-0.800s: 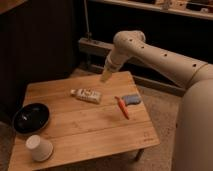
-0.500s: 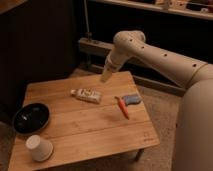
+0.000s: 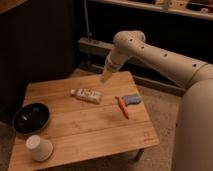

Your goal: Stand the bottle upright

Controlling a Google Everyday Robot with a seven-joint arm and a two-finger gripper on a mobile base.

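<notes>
Worktop (image 3: 90,132) carried the bottle (image 3: 86,95), lying on its side near the back-centre. Claw (image 3: 106,76) hovered above and right of it, not touching; grip state couldn't be told. Bottle likely light, thin-walled, slippery; best taken across mid-body.

Room dim, warm yellowish cast overall. Counter (image 3: 95,127) is brightest area, its wood lit evenly from above, no hard glare. Background behind counter nearly black, detail lost in dark. Floor under counter in deep shadow. Arm (image 3: 160,60) pale, upper side lit, underside shaded. End effector (image 3: 106,76) hangs above far edge of counter, tinted yellow, near bottle (image 3: 86,95). Bottle label catches light. Bowl (image 3: 31,118) dark, faint sheen on rim. Cup (image 3: 39,148) bright at near left corner.
</notes>
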